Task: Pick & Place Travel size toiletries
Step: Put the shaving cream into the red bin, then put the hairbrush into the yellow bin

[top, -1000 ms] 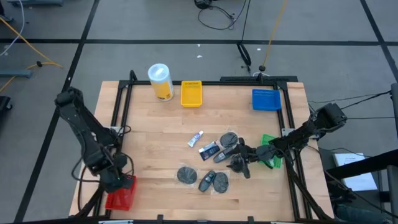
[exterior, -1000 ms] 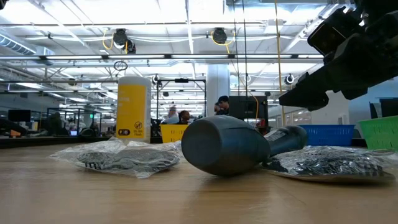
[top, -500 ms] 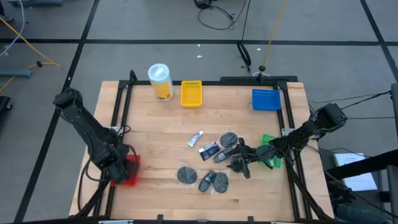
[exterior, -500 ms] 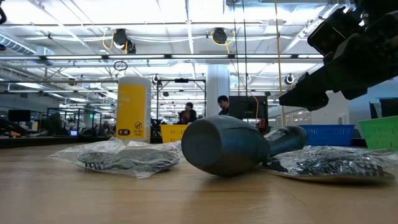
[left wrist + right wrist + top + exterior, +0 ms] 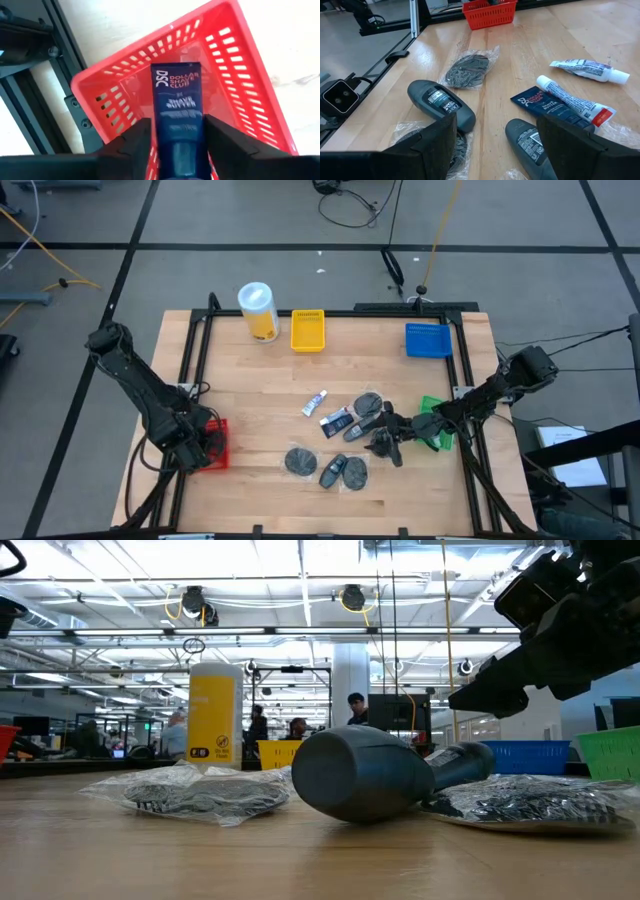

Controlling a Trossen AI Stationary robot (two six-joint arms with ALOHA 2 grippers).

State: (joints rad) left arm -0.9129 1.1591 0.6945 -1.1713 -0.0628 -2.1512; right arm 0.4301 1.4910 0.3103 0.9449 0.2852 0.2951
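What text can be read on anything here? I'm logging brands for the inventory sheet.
"DSC DOLLAR SHAVE CLUB" on the dark blue tube lying in the red basket; the line below it reads "SHAVE BUTTER", and the small print under that is too blurred to read.
Labels on the white tubes, grey oblong packs and yellow canister: too small to read.

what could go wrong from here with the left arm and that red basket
The left gripper has let go of the dark blue tube in the red basket by the table's left frame rail. The basket looks light, so the gripper could nudge or tip it as it leaves. The right gripper hangs over the crowded toiletries and could scatter the bagged ones.
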